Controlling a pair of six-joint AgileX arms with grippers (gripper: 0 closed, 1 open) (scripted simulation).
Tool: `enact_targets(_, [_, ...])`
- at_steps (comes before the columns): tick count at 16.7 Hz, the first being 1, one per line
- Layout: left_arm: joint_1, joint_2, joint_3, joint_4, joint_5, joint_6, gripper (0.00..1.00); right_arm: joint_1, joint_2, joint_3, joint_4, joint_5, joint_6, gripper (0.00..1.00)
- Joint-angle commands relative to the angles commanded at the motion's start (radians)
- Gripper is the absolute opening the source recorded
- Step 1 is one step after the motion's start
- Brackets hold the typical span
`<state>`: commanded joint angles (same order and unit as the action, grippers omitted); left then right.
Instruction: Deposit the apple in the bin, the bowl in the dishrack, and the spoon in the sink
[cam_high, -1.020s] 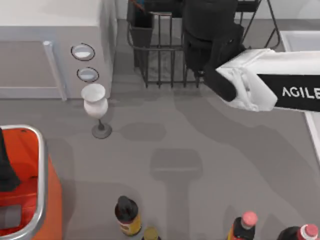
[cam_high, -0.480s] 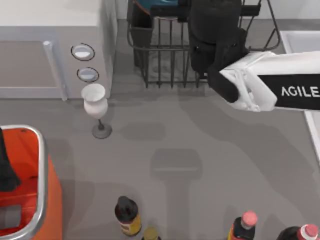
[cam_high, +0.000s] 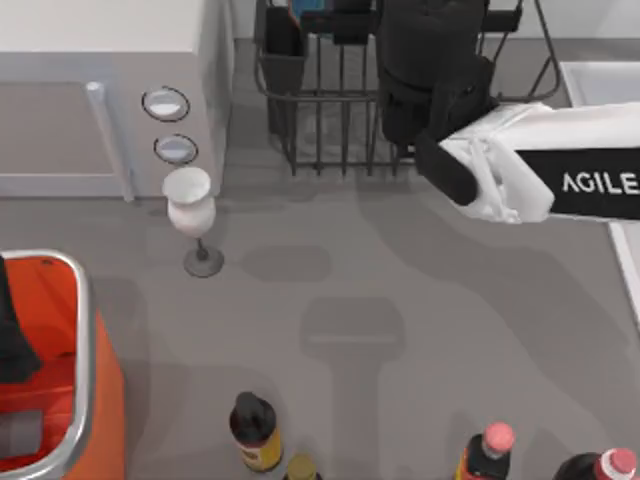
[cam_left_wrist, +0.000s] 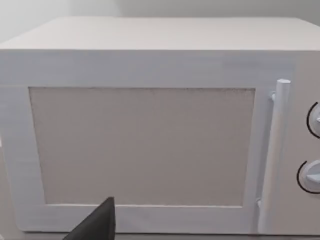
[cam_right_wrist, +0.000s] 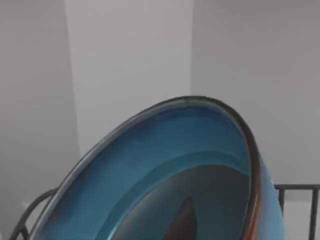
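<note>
The teal-blue bowl (cam_right_wrist: 165, 160) with its reddish-brown rim is tilted close in front of the right wrist camera. My right gripper (cam_high: 345, 20) is shut on it, one dark fingertip (cam_right_wrist: 185, 220) inside the bowl. It is held over the far side of the dark wire dishrack (cam_high: 320, 130), whose wires (cam_right_wrist: 295, 190) show past the bowl's edge. The orange bin (cam_high: 60, 400) with a silver rim stands at the front left, and my left arm (cam_high: 10, 335) hangs over it. The white-rimmed sink (cam_high: 600, 80) lies at the right edge. The apple and the spoon are out of view.
A white microwave-like box (cam_high: 100, 100) with two round knobs fills the back left, and the left wrist view faces its door (cam_left_wrist: 140, 145). A white goblet (cam_high: 190, 210) stands before it. Several bottles (cam_high: 255, 430) line the front edge.
My right arm shifted slightly right and a little toward the front with the bowl, then nearly stopped. The left arm has not moved.
</note>
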<state>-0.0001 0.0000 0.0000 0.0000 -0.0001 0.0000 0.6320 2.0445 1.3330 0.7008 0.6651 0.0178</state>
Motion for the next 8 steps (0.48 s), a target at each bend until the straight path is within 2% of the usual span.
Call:
enact_targets(2, [0.000,0.000,0.000,0.000,0.000,0.000,1.00,0.000,0.000,0.000,0.000,0.000,0.000,0.98])
enact_targets(8, [0.000,0.000,0.000,0.000,0.000,0.000,1.00,0.000,0.000,0.000,0.000,0.000,0.000,1.00])
